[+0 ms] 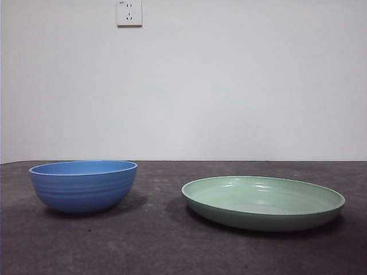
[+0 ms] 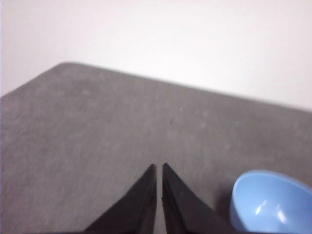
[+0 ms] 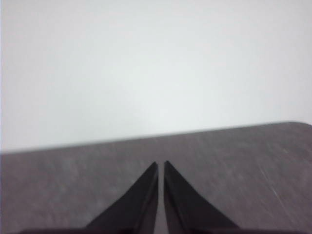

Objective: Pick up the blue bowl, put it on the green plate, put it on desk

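Desk (image 1: 172, 246) surface, dark grey-brown with a matte, speckled finish, spans the full width of the front view and meets a plain white wall (image 1: 229, 86) at the rear. A white power socket (image 1: 129, 12) is mounted high on that wall, above the bowl's side of the desk.

The green plate (image 1: 263, 202) rests flat on the desk at the right of the front view. It is wide and shallow, with a raised rim and a glossy inner face that carries light reflections. Nothing lies in it.

The blue bowl (image 1: 84, 186) stands upright on the desk at the left of the front view, apart from the plate, with a strip of bare desk between the 2 items. Its outer wall shows faint horizontal ridges. It is narrower and taller than the plate.

The left gripper (image 2: 159, 165) hangs above bare desk with its 2 jaws closed tip to tip, holding nothing. The bowl appears near it, off to one side, not touching.

The right gripper (image 3: 161, 163) is likewise closed and holds nothing, over bare desk facing the wall. Neither arm appears in the front view.
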